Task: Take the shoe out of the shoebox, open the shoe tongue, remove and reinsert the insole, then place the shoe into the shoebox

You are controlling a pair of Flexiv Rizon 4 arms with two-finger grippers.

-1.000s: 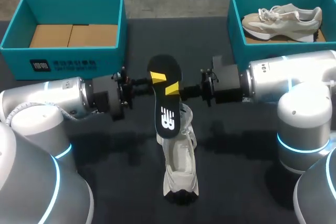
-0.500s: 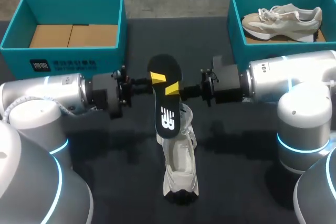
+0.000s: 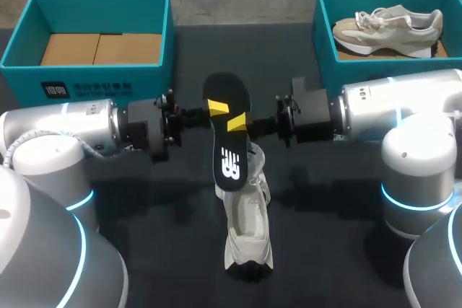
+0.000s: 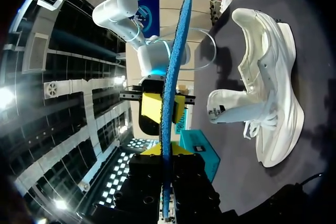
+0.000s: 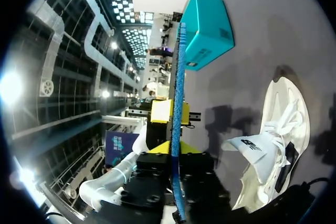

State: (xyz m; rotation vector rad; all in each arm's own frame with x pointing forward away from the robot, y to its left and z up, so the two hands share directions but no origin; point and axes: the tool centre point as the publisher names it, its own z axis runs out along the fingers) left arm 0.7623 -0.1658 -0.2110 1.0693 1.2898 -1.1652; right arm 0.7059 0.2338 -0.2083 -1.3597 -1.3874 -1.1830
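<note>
Nearest, the white shoe point(image 3: 245, 232) sits on the dark table point(image 3: 144, 214), outside both boxes. Just over it, the insole point(image 3: 229, 160) is pinched from either side by the left gripper point(image 3: 216, 107) and the right gripper point(image 3: 237, 122). Each wrist view shows it edge-on and blue between the yellow tips, and the shoe's tongue point(image 4: 231, 113) pulled out. The head view shows the far shoeboxes point(image 3: 155, 70), the right one holding a second shoe point(image 3: 390, 27).

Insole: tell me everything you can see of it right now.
The insole is out of the white shoe and held above it, its long axis pointing away from the robot. Its top is black with a white logo, and the wrist views show a blue, textured edge. The left gripper and right gripper pinch it from opposite sides. Whether it touches the shoe is unclear.
</note>
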